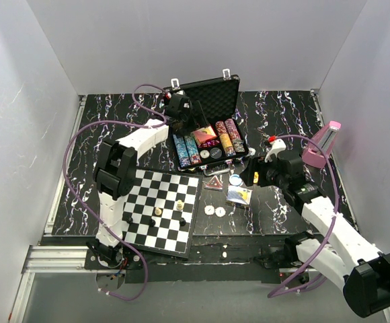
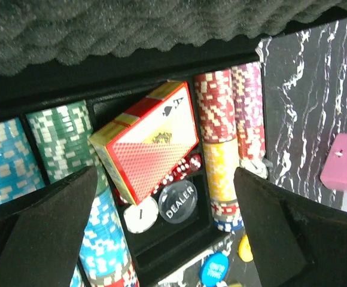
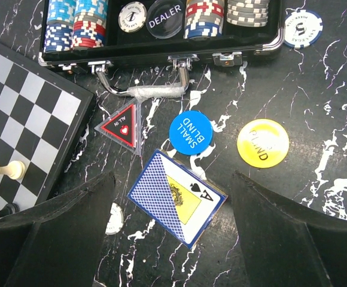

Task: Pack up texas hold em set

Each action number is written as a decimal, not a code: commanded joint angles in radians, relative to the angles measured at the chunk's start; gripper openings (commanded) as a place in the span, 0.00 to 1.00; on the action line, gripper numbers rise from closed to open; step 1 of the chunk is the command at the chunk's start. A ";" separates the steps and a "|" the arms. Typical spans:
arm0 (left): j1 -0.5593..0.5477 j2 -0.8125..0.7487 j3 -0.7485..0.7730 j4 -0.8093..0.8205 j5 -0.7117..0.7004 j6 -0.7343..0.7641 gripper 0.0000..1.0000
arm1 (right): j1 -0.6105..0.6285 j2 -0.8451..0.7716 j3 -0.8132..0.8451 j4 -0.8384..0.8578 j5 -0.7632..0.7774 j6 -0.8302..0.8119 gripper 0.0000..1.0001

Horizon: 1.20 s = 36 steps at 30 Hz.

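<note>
1. My left gripper (image 2: 164, 173), jaws wide, hangs over the case (image 1: 212, 97), upper centre of the top view. Inside, a red deck (image 2: 146, 140) tilts between chips (image 2: 60, 137), with a DEALER button (image 2: 179, 202) below.
2. My right gripper (image 3: 172, 179), jaws wide, hangs over a blue deck (image 3: 177, 197). A SMALL BLIND disc (image 3: 191, 132) and a BLIND disc (image 3: 262, 143) lie above.

You're looking at a robot lab cell: plain white walls (image 1: 27, 101) box in 3 sides of a black marbled table (image 1: 107, 111), 2 arms (image 1: 138, 140) are mounted at its near edge beside aluminium rails (image 1: 47, 256), and purple cables (image 1: 65, 161) loop loose. The rails look like slotted extrusion, though that's hard to confirm.
</note>
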State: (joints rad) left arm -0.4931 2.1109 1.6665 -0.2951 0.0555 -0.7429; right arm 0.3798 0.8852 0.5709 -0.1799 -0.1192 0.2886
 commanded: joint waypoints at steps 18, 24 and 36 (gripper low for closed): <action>0.024 -0.494 -0.257 -0.013 0.188 0.455 0.98 | -0.004 0.702 0.513 0.448 -0.281 0.009 0.73; 0.059 -0.513 -0.295 0.034 0.283 0.444 0.98 | -0.001 1.006 0.714 0.628 -0.370 0.130 0.70; 0.160 -0.637 -0.402 0.091 0.299 0.436 0.98 | 0.065 1.317 1.041 0.555 -0.281 0.175 0.71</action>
State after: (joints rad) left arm -0.3817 1.5543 1.2945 -0.2497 0.3424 -0.3016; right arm 0.4091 2.1616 1.4456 0.4614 -0.4469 0.4599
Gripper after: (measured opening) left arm 0.981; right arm 0.706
